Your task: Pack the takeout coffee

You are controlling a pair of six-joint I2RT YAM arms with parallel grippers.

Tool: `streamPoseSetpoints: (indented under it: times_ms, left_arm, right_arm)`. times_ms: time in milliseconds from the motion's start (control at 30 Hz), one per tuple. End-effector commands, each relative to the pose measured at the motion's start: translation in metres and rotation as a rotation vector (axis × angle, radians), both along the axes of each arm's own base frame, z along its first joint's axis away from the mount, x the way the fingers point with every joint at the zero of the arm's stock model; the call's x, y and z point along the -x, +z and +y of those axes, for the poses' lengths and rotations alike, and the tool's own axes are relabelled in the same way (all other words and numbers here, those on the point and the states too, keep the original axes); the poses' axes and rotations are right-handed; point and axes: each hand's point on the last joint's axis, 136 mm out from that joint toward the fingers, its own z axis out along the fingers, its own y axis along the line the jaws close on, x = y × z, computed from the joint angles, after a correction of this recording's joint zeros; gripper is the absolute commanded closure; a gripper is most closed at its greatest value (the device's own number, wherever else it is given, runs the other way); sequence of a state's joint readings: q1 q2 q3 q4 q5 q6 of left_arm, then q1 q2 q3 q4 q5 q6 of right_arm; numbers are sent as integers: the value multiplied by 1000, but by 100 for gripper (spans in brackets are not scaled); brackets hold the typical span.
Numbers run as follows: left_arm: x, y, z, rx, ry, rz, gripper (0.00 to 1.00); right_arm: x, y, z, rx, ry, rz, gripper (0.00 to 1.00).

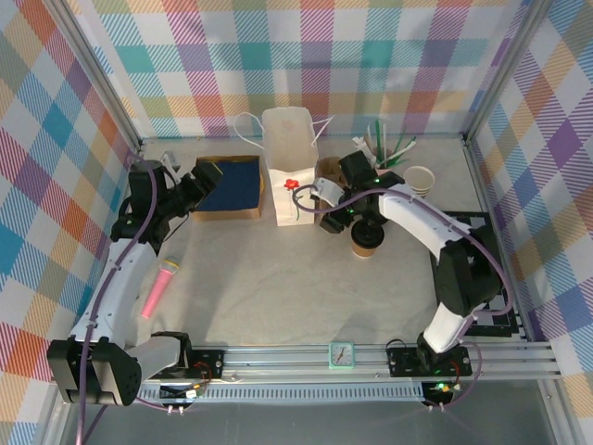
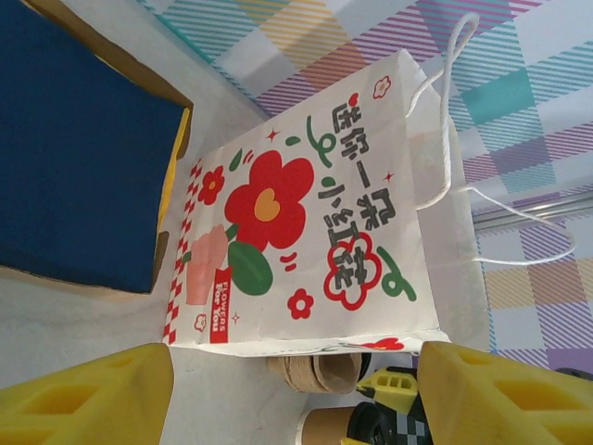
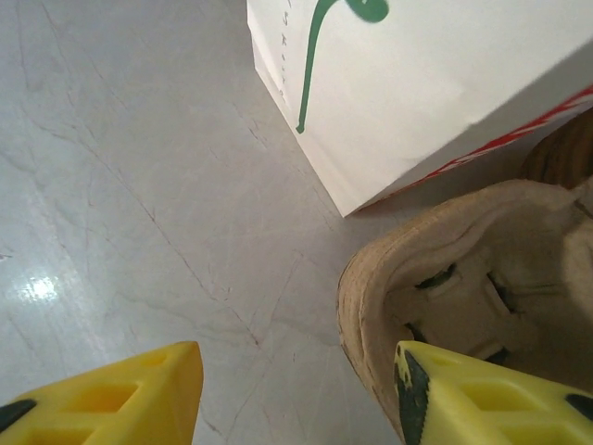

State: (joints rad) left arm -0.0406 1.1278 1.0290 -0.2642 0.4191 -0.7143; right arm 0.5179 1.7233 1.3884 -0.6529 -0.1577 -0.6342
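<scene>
The takeout coffee [image 1: 367,239], a small brown cup with a black lid, stands on the table right of the white flowered bag [image 1: 289,167], and its lower part also appears in the left wrist view [image 2: 324,428]. My right gripper [image 1: 324,206] hangs low between the bag and the coffee. Its yellow jaws [image 3: 296,399] are open, and the rim of the brown moulded cup tray [image 3: 371,297] sits just inside the right finger [image 3: 482,399]. My left gripper [image 1: 193,190] is open at the bag's left side, facing the bag's flowered face [image 2: 306,213] with nothing between its fingers [image 2: 93,399].
A blue box [image 1: 227,185] lies left of the bag, close to my left gripper. A lidless paper cup [image 1: 420,179] and green-and-white straws [image 1: 389,148] stand at the back right. A pink object [image 1: 159,286] lies front left, and a small teal clock [image 1: 342,355] sits on the front rail.
</scene>
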Motion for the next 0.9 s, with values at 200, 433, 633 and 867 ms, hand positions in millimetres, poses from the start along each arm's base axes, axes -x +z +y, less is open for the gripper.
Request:
streamPoseSetpoints:
  times_ms: [200,433,633,867]
  left_arm:
    - [13,-4,3,-17,-12,16,30]
    - [13,-4,5,-16,-7,16,30]
    - [12,-4,6,-17,-5,14,30]
    - [13,-6,7,-19,-3,18,30]
  right_arm:
    - [-15,-14,2,102,28,-36,50]
    - [-19,-21,2,129,32,-36,60]
    - [-19,-26,2,139,38,-23,66]
    - [-21,-32,3,144,38,-17,67]
